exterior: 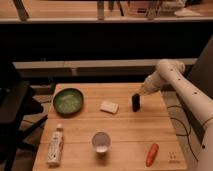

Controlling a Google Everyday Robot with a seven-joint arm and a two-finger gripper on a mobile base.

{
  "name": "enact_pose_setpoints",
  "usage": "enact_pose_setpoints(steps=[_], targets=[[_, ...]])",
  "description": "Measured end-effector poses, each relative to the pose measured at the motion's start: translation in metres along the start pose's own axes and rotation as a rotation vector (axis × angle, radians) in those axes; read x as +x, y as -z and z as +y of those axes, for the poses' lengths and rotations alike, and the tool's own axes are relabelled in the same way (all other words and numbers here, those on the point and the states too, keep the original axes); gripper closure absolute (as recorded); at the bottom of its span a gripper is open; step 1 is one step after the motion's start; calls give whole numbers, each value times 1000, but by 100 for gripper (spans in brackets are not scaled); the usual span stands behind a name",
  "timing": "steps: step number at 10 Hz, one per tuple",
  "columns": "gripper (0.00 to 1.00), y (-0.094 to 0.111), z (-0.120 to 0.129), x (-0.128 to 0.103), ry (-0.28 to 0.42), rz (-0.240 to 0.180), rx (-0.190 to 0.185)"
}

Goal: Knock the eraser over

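Wooden table (125, 127) in a dim room, with a dark counter behind. We see the eraser (135, 102) standing upright on its short end toward the far right of the table, just right of a pale pad (109, 106). The arm (175, 82) reaches in from the right, and the gripper (140, 94) sits at the eraser's top, touching it or very nearly so. We cannot tell whether the fingers are spread or pressed together.

Other items: a green bowl (68, 101) at far left, a bottle (55, 145) lying at near left, a cup (101, 142) near the front centre, and a carrot (152, 154) at near right. All lie well apart from the eraser except the pad.

We judge the step in hand to be the push itself. To do it well, we would press high on the block, above its middle, so it tips rather than slides. A sideways stroke toward the open boards in front seems safest; a stroke to the left risks dropping the eraser onto the pad. The move should be short and stop once the block topples.
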Motion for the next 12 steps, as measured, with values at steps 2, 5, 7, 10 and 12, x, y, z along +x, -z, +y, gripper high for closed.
enact_pose_setpoints(steps=[2, 5, 7, 10, 12], targets=[[99, -1, 0, 1, 5, -5, 1], [99, -4, -2, 2, 16, -12, 2], [99, -5, 1, 7, 20, -13, -4], [99, -7, -5, 6, 38, -30, 7], [99, -11, -5, 0, 60, -27, 1]])
